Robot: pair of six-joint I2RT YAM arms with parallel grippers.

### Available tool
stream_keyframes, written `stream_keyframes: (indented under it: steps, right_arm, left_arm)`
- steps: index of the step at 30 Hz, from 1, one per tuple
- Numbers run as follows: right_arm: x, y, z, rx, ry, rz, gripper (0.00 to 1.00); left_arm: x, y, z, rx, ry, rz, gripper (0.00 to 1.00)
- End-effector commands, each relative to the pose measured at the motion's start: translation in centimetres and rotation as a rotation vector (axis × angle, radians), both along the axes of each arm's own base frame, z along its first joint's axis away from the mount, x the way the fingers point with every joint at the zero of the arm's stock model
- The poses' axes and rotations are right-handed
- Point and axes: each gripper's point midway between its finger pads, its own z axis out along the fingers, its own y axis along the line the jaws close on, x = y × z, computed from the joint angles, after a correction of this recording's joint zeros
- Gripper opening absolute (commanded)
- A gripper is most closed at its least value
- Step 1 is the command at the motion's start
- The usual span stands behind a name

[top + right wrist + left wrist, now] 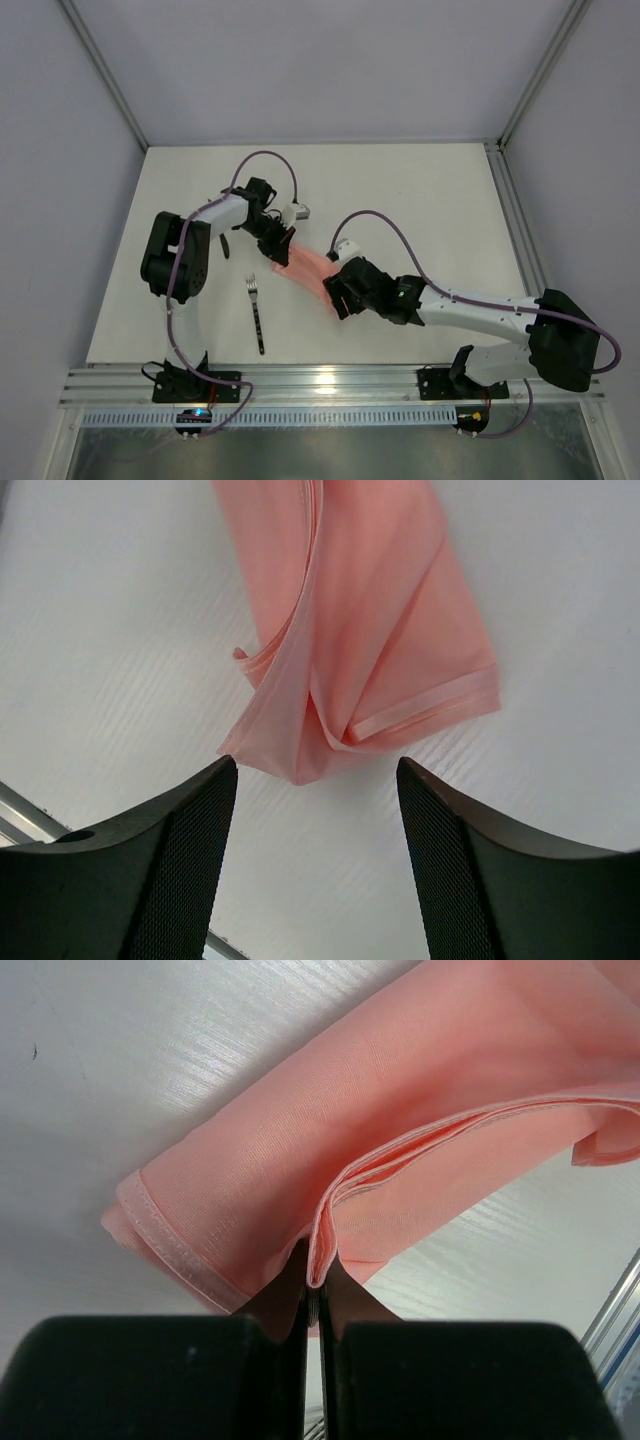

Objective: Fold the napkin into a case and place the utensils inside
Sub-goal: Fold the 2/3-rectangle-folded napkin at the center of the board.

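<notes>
The pale-pink napkin lies folded into a long strip on the white table, running diagonally between the two arms. My left gripper is shut on its upper-left end; the left wrist view shows the layered folded edge pinched between the black jaws. My right gripper stands open just past the lower-right end, and in the right wrist view the loose folded corner lies ahead of the spread fingers, not between them. The fork lies on the table left of the napkin. The knife is partly hidden by the left arm.
A metal rail runs along the table's near edge by the arm bases. Grey walls and frame posts bound the white table on the left, back and right.
</notes>
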Motion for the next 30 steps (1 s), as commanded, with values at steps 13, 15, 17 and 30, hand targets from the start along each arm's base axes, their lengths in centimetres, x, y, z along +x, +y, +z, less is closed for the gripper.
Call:
stream_keyframes:
  steps: [13,15,17,30]
  right_arm:
    - [-1.1,3.4,-3.1,-0.041,-0.087,0.012,0.73]
    - [-0.8,2.5,-4.5,-0.101,-0.080,-0.039,0.73]
    - [-0.3,1.6,-4.9,-0.153,-0.100,-0.077,0.70]
    - [0.6,0.7,-4.3,-0.017,-0.002,-0.027,0.04]
  left_arm:
    - [0.7,0.0,0.1,0.000,-0.008,0.000,0.00]
    - [0.7,0.1,0.0,0.002,-0.005,0.001,0.00]
    - [0.8,0.2,0.0,0.009,-0.014,-0.002,0.00]
    - [1.2,0.8,-0.4,0.048,-0.030,0.007,0.00]
